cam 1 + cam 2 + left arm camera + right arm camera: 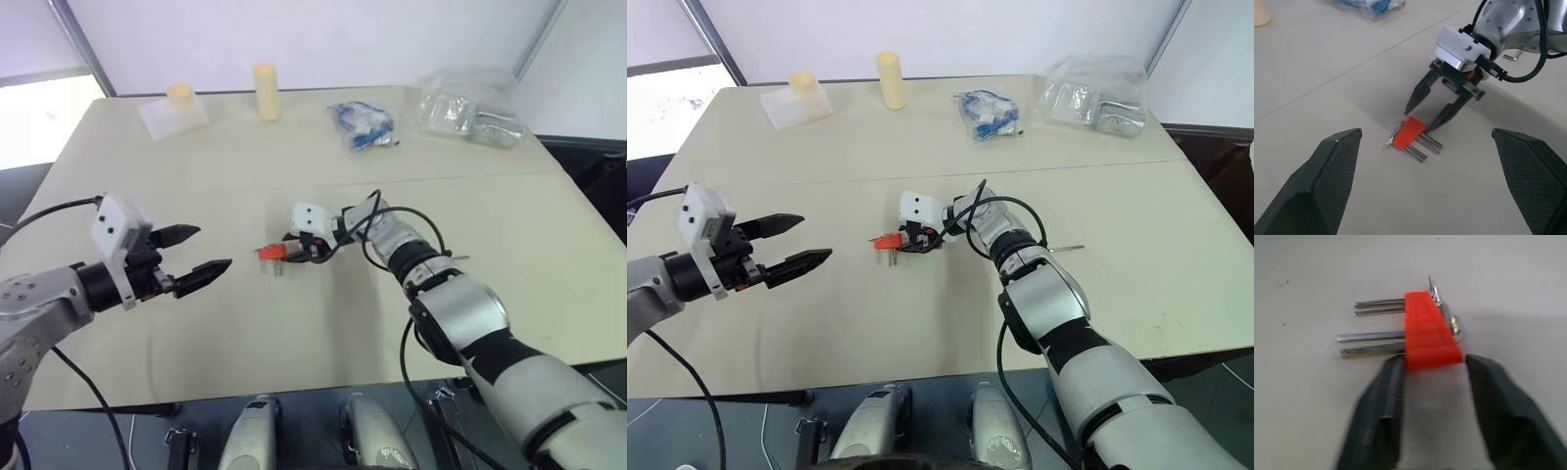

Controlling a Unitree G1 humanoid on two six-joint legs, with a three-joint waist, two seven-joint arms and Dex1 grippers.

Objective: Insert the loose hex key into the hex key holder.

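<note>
Meanwhile, near the middle of the cream table [196,343], the red-orange hex key holder [270,253] lies flat with thin metal keys sticking out of its side. The right gripper [1430,113] reaches it from the right-edge side, its two black fingers [1378,406] straddling the near end of the block, one on each flank and close against it; whether they press it cannot be told. The loose hex key [1066,249] lies well apart, toward the right edge beside the right arm. The left gripper [201,251] hovers toward the left edge, fingers wide apart and holding nothing. Along the far edge sit a yellow cylinder [265,91], a clear box [172,114], a blue-filled bag [363,125] and a clear bag [468,109].
</note>
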